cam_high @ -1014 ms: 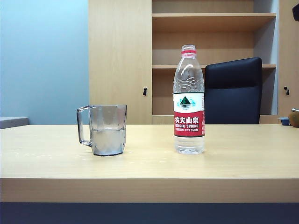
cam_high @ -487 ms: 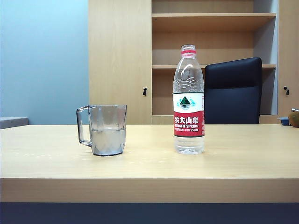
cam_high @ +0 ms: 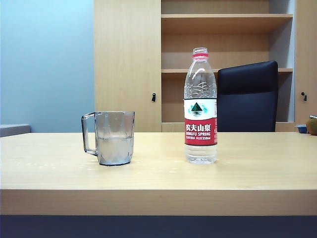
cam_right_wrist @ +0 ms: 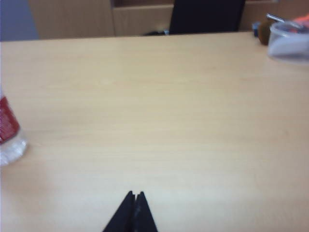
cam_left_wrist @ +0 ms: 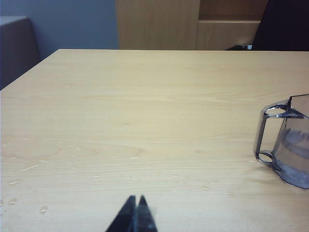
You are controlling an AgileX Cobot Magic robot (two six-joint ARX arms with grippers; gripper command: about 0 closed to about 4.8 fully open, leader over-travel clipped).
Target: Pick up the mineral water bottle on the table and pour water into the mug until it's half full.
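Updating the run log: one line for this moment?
left gripper: shut, empty | right gripper: shut, empty | mineral water bottle: upright on table | mug: about half full

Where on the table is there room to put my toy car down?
The table is bare between the mug and the mineral water bottle, left of the mug's handle, and right of the bottle. The front strip is free too; the shut left gripper and right gripper are up off the table. Nowhere is crowded.
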